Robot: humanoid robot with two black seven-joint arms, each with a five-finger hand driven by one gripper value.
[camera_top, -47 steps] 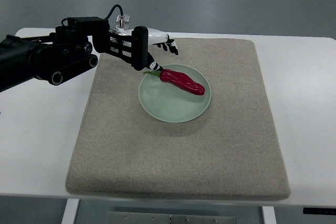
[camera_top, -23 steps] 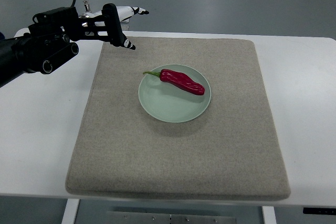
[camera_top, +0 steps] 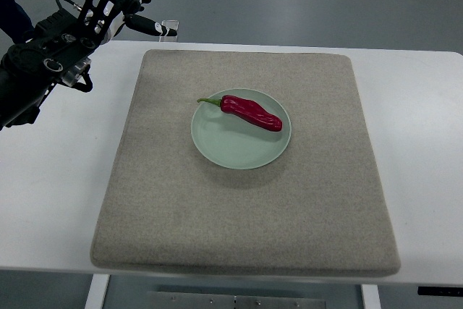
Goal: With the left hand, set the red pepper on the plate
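A red pepper [camera_top: 250, 112] with a green stem lies across the upper part of a pale green plate [camera_top: 233, 148], which rests on the grey mat [camera_top: 246, 215]. My left hand [camera_top: 129, 6] is raised at the far left corner of the table, well away from the plate, its fingers spread and holding nothing. Its black forearm [camera_top: 40, 59] runs in from the left edge. The right arm does not show.
The mat covers most of the white table [camera_top: 54, 179]. A small clear block [camera_top: 171, 29] stands at the table's far edge near the hand. Grey floor lies beyond the table.
The left hand has pulled back from the plate's left rim to the far left corner and risen. The pepper stays on the plate, unmoved.
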